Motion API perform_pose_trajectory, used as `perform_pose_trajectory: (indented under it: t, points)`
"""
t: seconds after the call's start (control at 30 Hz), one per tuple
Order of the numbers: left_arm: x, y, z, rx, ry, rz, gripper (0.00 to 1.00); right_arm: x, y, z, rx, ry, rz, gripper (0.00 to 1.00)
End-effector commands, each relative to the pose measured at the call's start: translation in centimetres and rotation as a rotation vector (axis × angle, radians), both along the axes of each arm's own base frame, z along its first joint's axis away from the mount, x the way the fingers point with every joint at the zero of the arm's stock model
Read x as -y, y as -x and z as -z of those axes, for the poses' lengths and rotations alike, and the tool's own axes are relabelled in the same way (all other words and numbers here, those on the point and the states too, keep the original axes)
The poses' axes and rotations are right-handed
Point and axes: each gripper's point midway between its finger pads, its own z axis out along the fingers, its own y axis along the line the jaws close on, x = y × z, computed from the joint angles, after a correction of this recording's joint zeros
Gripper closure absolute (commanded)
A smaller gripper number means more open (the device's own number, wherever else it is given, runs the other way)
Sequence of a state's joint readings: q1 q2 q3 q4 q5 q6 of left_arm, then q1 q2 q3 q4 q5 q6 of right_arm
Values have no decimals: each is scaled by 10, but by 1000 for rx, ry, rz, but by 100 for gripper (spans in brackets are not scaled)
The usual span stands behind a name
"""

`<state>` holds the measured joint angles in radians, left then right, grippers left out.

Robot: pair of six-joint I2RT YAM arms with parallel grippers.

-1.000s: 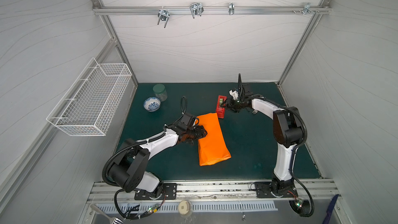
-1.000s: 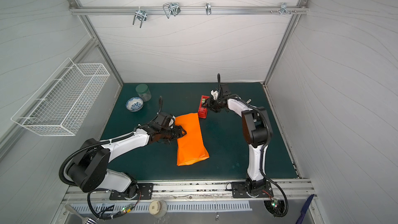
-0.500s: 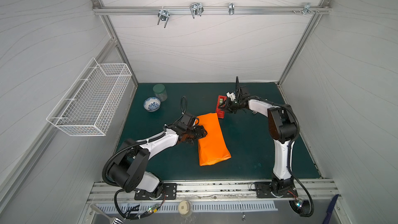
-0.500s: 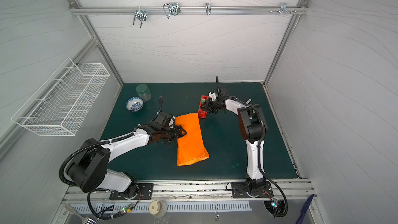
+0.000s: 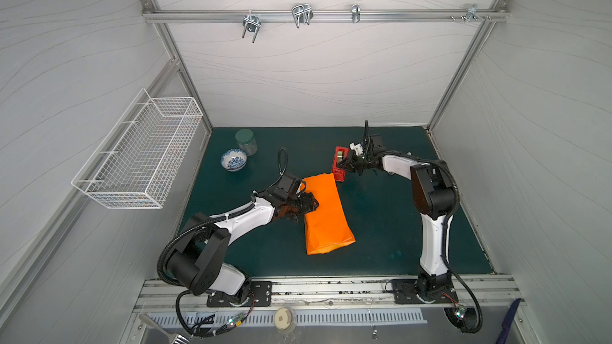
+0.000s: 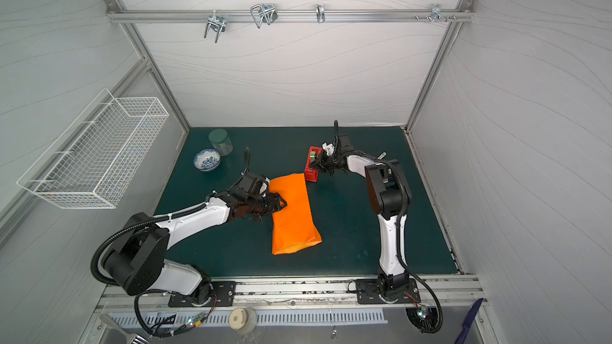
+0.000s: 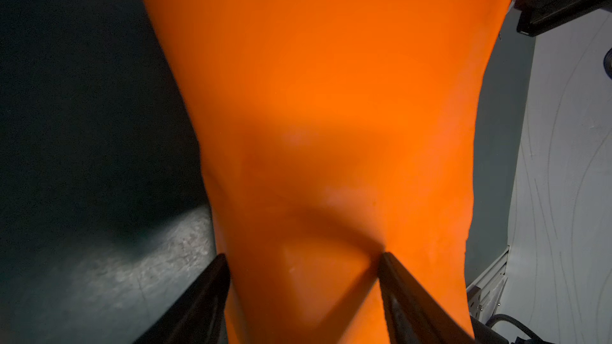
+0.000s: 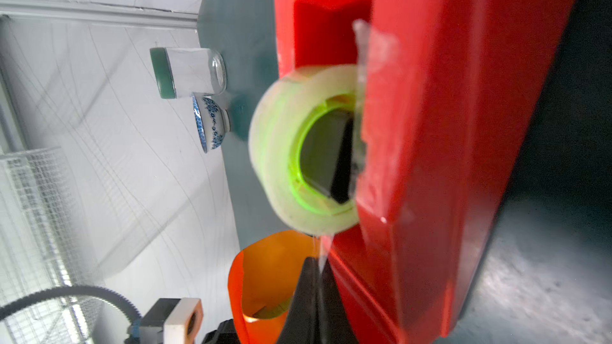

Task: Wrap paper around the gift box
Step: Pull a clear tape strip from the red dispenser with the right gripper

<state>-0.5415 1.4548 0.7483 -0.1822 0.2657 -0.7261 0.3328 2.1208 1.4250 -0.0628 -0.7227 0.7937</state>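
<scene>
The orange paper [image 5: 326, 213] [image 6: 293, 213] lies folded into a long flat sleeve mid-mat. Through its open end in the right wrist view, a sliver of the yellow-green gift box [image 8: 268, 312] shows inside the paper [image 8: 265, 276]. My left gripper [image 5: 313, 205] [image 6: 283, 206] rests on the sleeve's left side. In the left wrist view it [image 7: 304, 256] stands open, jaws spread on the paper [image 7: 331, 94]. My right gripper [image 5: 344, 163] [image 6: 316, 164] [image 8: 314, 261] is shut on a clear tape strip at the red tape dispenser [image 5: 340, 167] [image 8: 447, 127], by the roll [image 8: 281, 147].
A blue-patterned bowl [image 5: 233, 159] and a green-lidded jar [image 5: 246, 141] stand at the mat's back left. A white wire basket [image 5: 139, 157] hangs on the left wall. The dispenser sits just beyond the sleeve's far end.
My right gripper has closed its jaws at the tape dispenser, and that arm's elbow has drawn in leftward. The left arm and the paper have not moved.
</scene>
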Motion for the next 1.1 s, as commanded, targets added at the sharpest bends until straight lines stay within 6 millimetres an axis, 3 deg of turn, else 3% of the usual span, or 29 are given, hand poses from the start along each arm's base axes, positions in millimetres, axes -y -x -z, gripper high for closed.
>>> perform_pose_trajectory:
  t: [0.0,0.23,0.4,1.07]
  points:
    - [-34,31,45,-141,-187,-11,28,-3,-4,-32,40,-81,13,100]
    - [-34,31,48,-146,-192,-10,28,-9,-3,-60,33,-196,26,100]
    - [-34,30,48,-146,-190,-12,28,-11,2,-69,24,-236,21,100]
    - [-32,27,50,-145,-192,-5,28,-7,59,-50,-19,-223,-9,100]
